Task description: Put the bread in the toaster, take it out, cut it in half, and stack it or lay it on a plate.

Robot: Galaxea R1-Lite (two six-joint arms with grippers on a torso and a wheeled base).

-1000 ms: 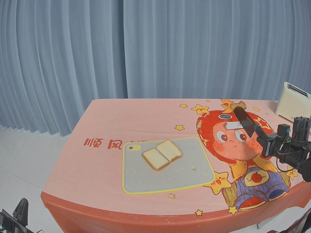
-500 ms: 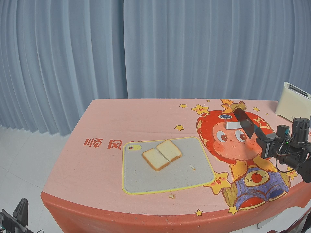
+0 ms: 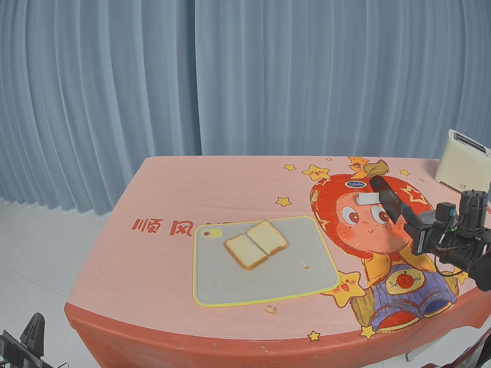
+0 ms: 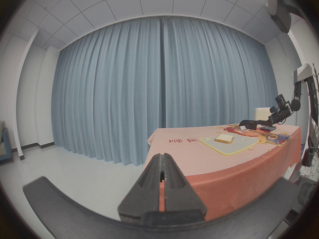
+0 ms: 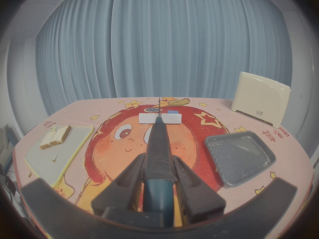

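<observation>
**Q:** Where was the bread, and why there?

**A:** The bread [image 3: 255,244] lay as 2 halves, side by side with edges meeting, on the grey cutting board [image 3: 307,282]. That suggested the cut was done. The dark plate [image 5: 239,156] sat well apart, near the toaster [image 3: 463,162].

**Q:** And the grippers?

**A:** The right gripper [image 5: 159,160] pinched the knife [image 3: 387,195] by its handle. The blade pointed over the white rest [image 3: 368,198], probably so it could be set down there. The left gripper [image 4: 162,173] hung low off the table [image 3: 153,272], fingers pressed together, holding nothing.
</observation>
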